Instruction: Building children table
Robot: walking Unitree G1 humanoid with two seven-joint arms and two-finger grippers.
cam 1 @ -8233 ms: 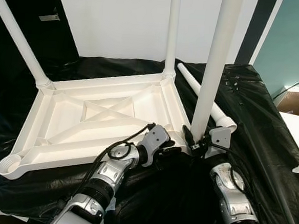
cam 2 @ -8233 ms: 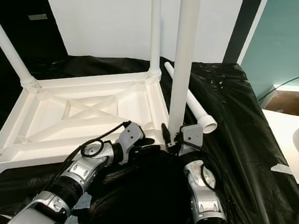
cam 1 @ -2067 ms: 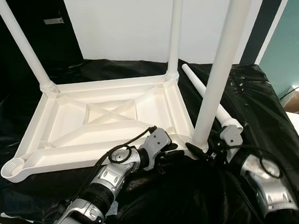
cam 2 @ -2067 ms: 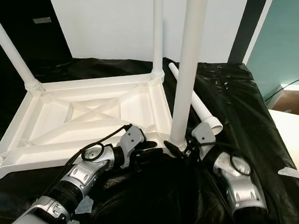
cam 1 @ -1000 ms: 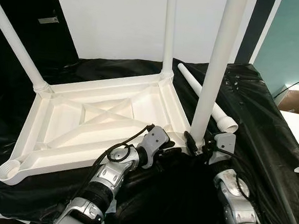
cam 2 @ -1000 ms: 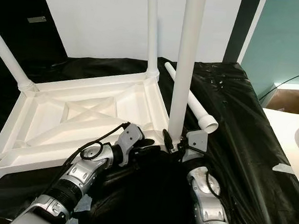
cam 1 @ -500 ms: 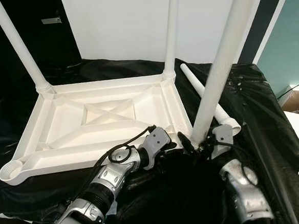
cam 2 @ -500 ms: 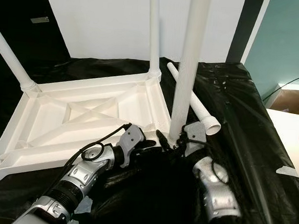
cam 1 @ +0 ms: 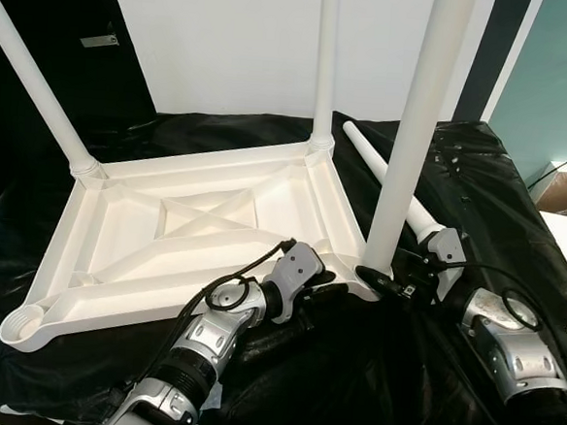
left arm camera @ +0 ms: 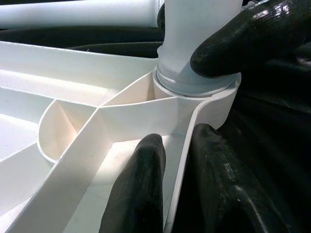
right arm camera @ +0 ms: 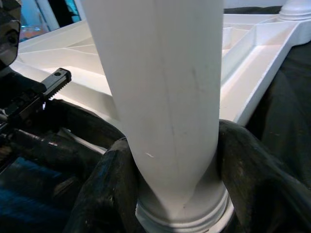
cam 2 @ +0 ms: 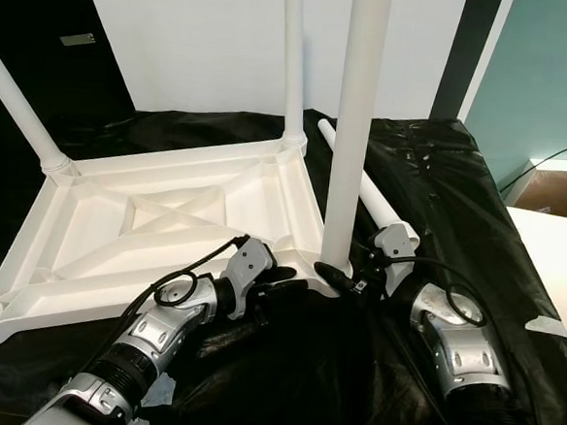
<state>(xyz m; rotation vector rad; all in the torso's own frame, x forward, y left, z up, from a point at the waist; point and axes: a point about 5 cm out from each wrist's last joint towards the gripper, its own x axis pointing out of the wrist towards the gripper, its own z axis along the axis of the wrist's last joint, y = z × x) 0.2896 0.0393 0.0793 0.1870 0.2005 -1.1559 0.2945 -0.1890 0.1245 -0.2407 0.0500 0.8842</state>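
The right gripper [cam 2: 343, 272] is clamped around the foot of the near-right leg [cam 2: 352, 130], one black finger [right arm camera: 109, 189] pressed against each side of the white tube just above its collar. That leg is held upright in the near-right corner socket [left arm camera: 194, 94] of the upturned table top [cam 1: 180, 230]. The left gripper [left arm camera: 177, 160] is closed on the near rim of the table top just beside that socket: one finger [left arm camera: 141, 189] is laid inside the rim wall and the other outside it, with the thin wall pinched between them. In the head views the two grippers are seen close together at the same corner, the left arm reaching in from the near left and the right arm from the near right.

The table top is laid underside up on a black plastic sheet [cam 1: 480, 187], its ribs and diagonal braces exposed. Two more legs are already stood in their sockets: the far-right leg [cam 1: 326, 70] upright and the far-left leg [cam 1: 35, 83] leaning outward to the left. The near-left socket [cam 1: 21, 324] is open. A loose leg [cam 1: 388, 181] is laid flat on the sheet just to the right of the table top, running from far to near, its wider end close behind the right wrist. A white wall [cam 1: 227, 43] is seen at the far side.
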